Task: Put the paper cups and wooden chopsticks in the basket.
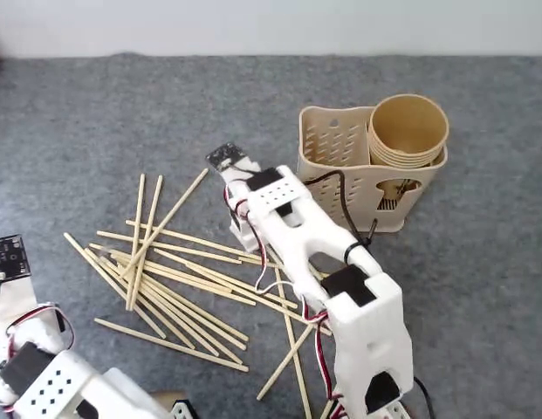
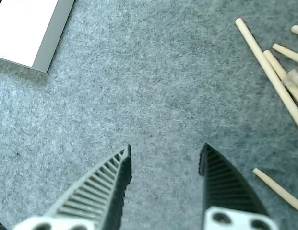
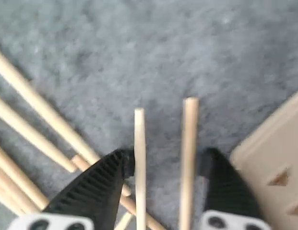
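- Chopsticks [image 1: 166,279] lie scattered on the mat [image 1: 78,131], left of the basket [image 1: 333,144]; cups [image 1: 408,131] sit stacked in its right compartment.
- Right gripper [image 3: 165,160]: released, straddling two chopsticks near the basket wall.
- Left gripper [image 2: 165,153]: released, over bare mat.

A stack of tan paper cups [image 1: 408,129] was seen nested upright in one compartment of a beige perforated plastic basket [image 1: 333,148], while pale wooden chopsticks [image 1: 148,281] were strewn crisscrossed nearby.

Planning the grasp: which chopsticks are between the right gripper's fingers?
The two parallel chopsticks nearest the basket; the other sticks lie outside the right gripper.
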### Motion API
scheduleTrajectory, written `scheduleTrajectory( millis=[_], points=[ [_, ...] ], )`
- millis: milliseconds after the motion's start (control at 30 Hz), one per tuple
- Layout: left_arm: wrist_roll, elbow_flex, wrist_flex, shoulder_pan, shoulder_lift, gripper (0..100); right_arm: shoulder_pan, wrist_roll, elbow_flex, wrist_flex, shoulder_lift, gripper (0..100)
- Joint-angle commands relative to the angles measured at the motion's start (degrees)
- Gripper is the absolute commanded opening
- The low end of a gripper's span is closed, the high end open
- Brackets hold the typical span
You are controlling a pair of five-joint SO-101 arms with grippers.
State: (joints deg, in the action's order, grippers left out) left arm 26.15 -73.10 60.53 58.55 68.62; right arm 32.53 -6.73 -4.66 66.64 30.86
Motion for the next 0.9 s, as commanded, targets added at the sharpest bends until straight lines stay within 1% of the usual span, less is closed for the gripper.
scheduleTrajectory(
  millis=[0, 67, 133, 333, 567, 700, 867],
  points=[
    [0.5, 0.4, -1.0, -0.3, 0.7, 22, 0.8, 0.2, -4.0, 1.4, 0.7, 0.6],
    [0.5, 0.4, -1.0, -0.3, 0.7, 22, 0.8, 0.2, -4.4, 3.1, 0.5, 2.0],
    [0.5, 0.4, -1.0, -0.3, 0.7, 22, 1.1, 0.2, -4.4, 4.2, -0.1, 0.7],
    [0.5, 0.4, -1.1, -0.2, 0.7, 22, 1.1, 0.2, -4.4, 8.7, -5.8, 0.9],
    [0.5, 0.4, -1.1, -0.1, 0.7, 22, 0.8, 0.1, -4.4, 15.0, -19.5, 0.9],
    [0.5, 0.4, -1.1, 0.0, 0.7, 22, 0.7, -2.3, -4.3, 15.6, -28.8, 0.9],
    [0.5, 0.4, -1.1, 0.0, 0.7, 22, -2.0, -4.7, -4.4, 14.9, -39.3, 0.9]
  ],
)
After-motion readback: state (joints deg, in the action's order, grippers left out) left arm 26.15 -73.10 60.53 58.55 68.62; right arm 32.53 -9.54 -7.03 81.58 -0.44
